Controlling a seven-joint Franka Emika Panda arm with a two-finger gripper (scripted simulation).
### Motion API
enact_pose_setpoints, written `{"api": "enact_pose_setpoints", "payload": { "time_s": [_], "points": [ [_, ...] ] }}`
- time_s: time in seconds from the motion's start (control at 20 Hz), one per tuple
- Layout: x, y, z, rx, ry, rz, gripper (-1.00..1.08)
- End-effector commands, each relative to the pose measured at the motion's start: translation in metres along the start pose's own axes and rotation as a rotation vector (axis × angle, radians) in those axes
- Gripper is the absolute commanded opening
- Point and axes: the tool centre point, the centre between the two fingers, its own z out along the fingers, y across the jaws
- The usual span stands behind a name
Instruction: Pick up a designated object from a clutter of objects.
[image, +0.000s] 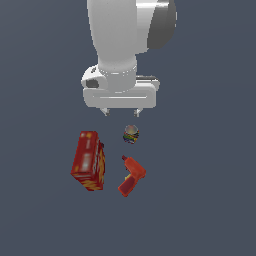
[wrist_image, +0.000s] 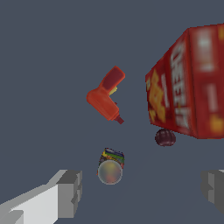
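Roundness leaves the dark maroon ball (wrist_image: 165, 137) without any long axis or heading to report; it sits on the grey floor (wrist_image: 52, 65), close against the lower edge of the Cheez-It cracker box (wrist_image: 188, 87), whether touching cannot be told. Only the wrist view shows it clearly; in the exterior view just a dark sliver of it appears at the box's right edge, the box (image: 89, 161) probably covering the rest. The wrist view also shows the printed face of the box, which the exterior view shows only as a blur.

The exterior view gives the layout instead: the box lies toward that view's left, the red-orange drill-shaped thing (image: 131, 176) beside it on the right, the multicoloured striped can (image: 131, 134) above them in the picture, just below the gripper (image: 120, 112).

The gripper (wrist_image: 142, 190) is spread wide with nothing between its fingers (wrist_image: 70, 192). In the wrist view the striped can (wrist_image: 110, 167) lies just beyond the fingertips, near the light-coloured finger, and the maroon ball farther out, closer to the other finger, apart from both. The drill (wrist_image: 106, 97) lies farther off still.
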Motion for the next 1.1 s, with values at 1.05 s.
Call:
{"api": "enact_pose_setpoints", "payload": {
  "time_s": [1.05],
  "points": [
    [-0.0025, -0.0033, 0.0046, 0.011, 0.002, -0.01, 1.0]
  ]
}}
